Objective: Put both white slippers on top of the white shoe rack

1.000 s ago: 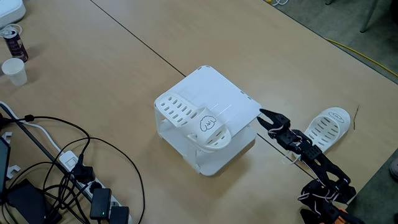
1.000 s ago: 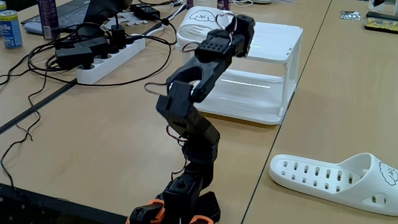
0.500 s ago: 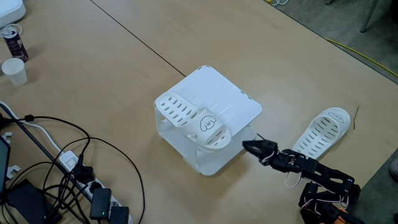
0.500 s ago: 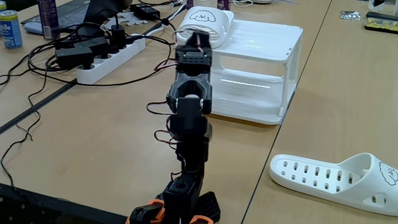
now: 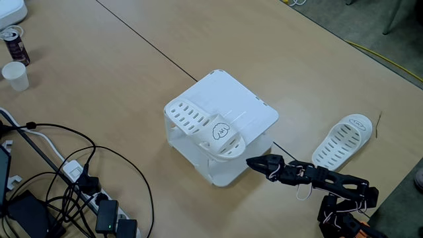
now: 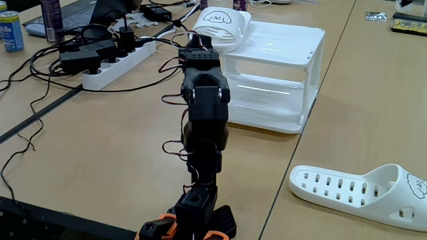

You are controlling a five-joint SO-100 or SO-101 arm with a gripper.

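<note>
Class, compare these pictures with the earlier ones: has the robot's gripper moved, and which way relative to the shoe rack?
Yes. In a fixed view the gripper has swung leftward, from the white shoe rack's right corner to its lower front corner.

Bright, even indoor light, soft faint shadows, mild glare on the white shoe rack (image 6: 280, 73); both fixed views sharp.

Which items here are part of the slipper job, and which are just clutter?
Job items: white shoe rack; slipper on the rack; slipper on the table; end effector.

Clutter: power strip and cables; paper cup; drink can; blue can.
</note>
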